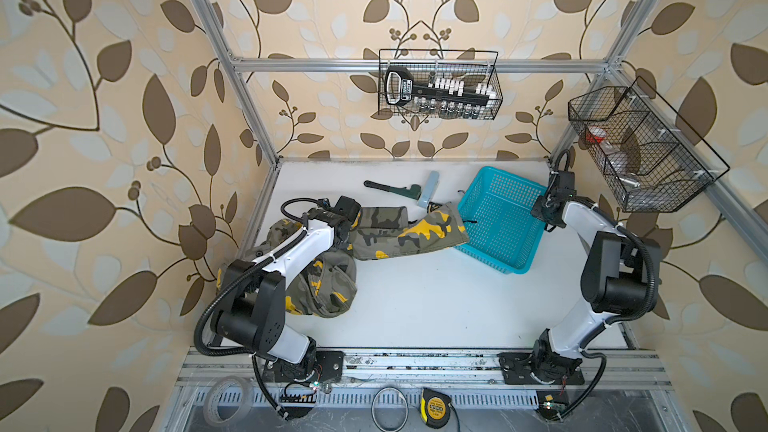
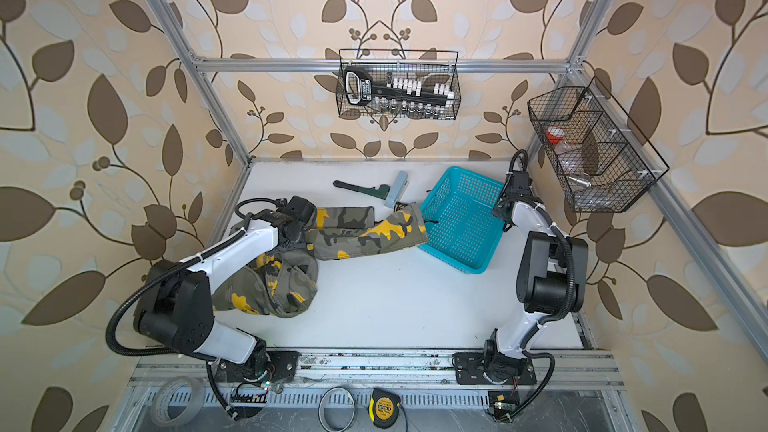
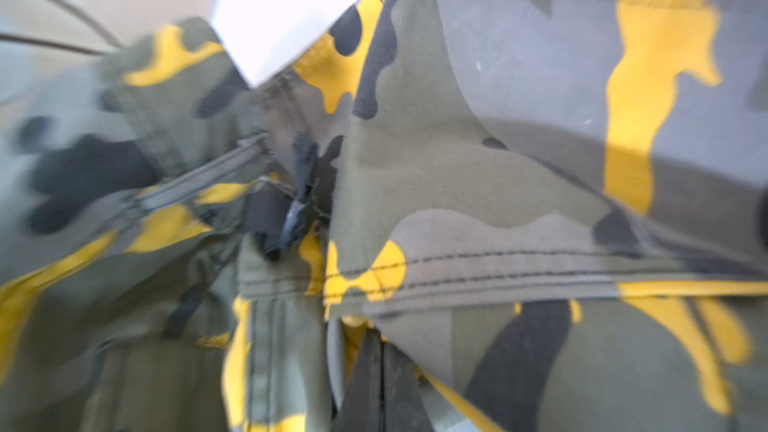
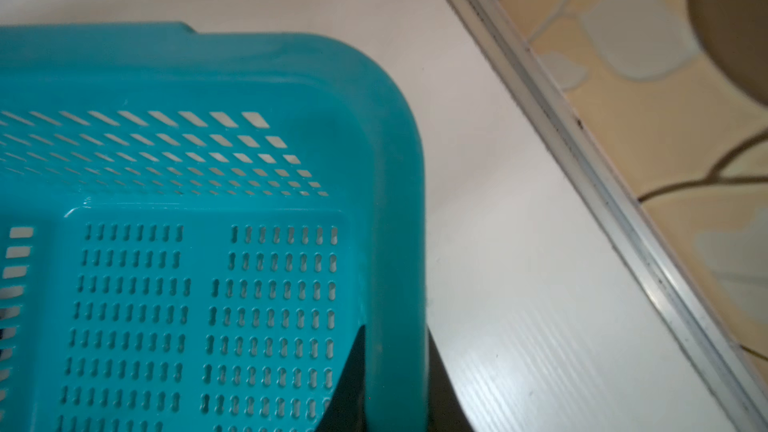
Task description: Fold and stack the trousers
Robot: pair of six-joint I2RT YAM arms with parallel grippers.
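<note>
The trousers (image 1: pixel 409 234) — one pair, in olive-grey, black and yellow camouflage cloth — are lying on the left half of the white table (image 1: pixel 436 313). Their upper part is bunching into a rumpled heap under the left arm (image 1: pixel 291 251), which is hiding much of it in both top views. Two legs are stretching rightwards side by side, and one hem is touching the turquoise basket (image 1: pixel 503 218).

In the left wrist view the cloth is filling nearly the whole picture and blurring at one side. Stitched seams and a dark cord end are showing. The left gripper (image 3: pixel 376 367) is being cut off by the picture's edge, with its jaws pressing together on a fold of the trousers.

The right gripper (image 4: pixel 395 351) is clamping the basket's rounded corner rim, one black finger inside the wall and one outside. Only the fingers' tips are showing. The basket is a single piece of perforated plastic.

Two black wire baskets (image 1: pixel 440 85) (image 1: pixel 640 147) are hanging on the aluminium frame — their small contents are hard to make out.

One dark pipe wrench (image 1: pixel 390 189) is lying behind the legs. Just beside it is one pale blue-grey bar (image 1: pixel 428 189), which I cannot identify. On the front rail are sitting one roll of clear tape (image 1: pixel 226 398) and one yellow tape measure (image 1: pixel 435 405).
</note>
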